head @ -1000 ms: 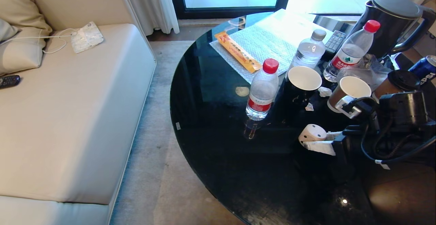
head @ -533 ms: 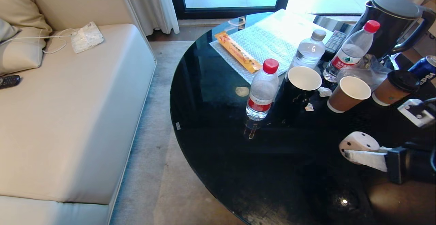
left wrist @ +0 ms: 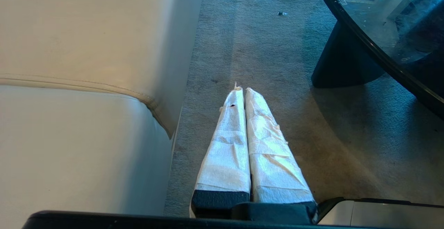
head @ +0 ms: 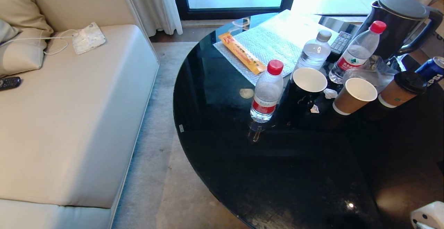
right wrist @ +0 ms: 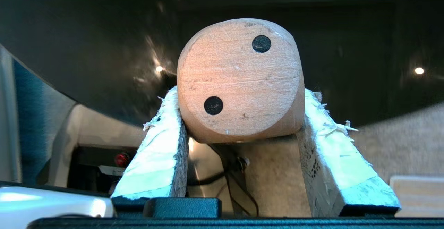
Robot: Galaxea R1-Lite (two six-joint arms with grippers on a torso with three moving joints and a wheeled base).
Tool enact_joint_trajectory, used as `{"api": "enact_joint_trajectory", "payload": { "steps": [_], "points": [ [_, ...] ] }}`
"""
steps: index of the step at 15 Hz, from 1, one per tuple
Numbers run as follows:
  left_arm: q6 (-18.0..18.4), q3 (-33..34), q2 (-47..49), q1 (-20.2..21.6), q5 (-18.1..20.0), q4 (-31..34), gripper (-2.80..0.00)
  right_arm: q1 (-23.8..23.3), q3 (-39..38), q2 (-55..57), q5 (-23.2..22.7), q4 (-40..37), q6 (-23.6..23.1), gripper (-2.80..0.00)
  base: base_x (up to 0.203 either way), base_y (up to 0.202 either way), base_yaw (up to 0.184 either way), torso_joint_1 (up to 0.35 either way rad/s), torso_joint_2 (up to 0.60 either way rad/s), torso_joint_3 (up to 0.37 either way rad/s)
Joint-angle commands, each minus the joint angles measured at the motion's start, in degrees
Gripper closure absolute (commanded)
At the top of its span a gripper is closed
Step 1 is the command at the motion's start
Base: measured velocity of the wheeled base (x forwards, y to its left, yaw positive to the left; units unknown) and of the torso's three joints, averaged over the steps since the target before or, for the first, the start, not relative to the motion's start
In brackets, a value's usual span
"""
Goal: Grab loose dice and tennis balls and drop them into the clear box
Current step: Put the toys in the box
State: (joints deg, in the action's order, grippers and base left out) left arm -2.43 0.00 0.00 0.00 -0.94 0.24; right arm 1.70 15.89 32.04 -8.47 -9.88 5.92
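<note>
Right gripper had the beige die pinched between its padded fingers, up over the glass table's near right edge. Clear box was partly in view at the lower right of the right wrist view. Left gripper hung closed and empty over carpet.

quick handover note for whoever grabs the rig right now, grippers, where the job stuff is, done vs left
Right gripper: shut on the beige die, held between both fingers; in the head view the die shows only at the bottom right corner, held above the edge of the black table.
Left gripper: shut, empty, parked low over the carpet between the sofa and the table.
Other dice and the tennis balls: in no view. Clear box: partly in view at the right wrist view's lower right.
Done: beige die picked up.
Left: drop it into the box, then find the rest.
</note>
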Motion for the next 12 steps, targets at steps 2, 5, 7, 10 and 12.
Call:
{"api": "enact_joint_trajectory", "payload": {
  "steps": [2,5,7,10,12],
  "points": [
    [0.0,0.0,0.0,0.0,0.0,0.0,0.0,-2.0,-5.0,-13.9,0.4,-2.5,-0.1,0.0,0.0,0.0,0.0,0.0,0.0,0.0],
    [0.0,0.0,0.0,0.0,0.0,0.0,0.0,-4.0,-8.3,-18.1,4.4,-2.7,0.1,0.0,0.0,0.0,0.0,0.0,0.0,0.0],
    [0.0,0.0,0.0,0.0,0.0,0.0,0.0,-3.9,-10.2,-16.5,7.2,0.5,-0.4,0.0,0.0,0.0,0.0,0.0,0.0,0.0],
    [0.0,0.0,0.0,0.0,0.0,0.0,0.0,-3.5,-12.3,-19.4,9.2,3.9,-0.6,0.0,0.0,0.0,0.0,0.0,0.0,0.0],
    [0.0,0.0,0.0,0.0,0.0,0.0,0.0,-2.9,-12.8,-21.8,11.5,4.1,-0.9,0.0,0.0,0.0,0.0,0.0,0.0,0.0]
  ]
}}
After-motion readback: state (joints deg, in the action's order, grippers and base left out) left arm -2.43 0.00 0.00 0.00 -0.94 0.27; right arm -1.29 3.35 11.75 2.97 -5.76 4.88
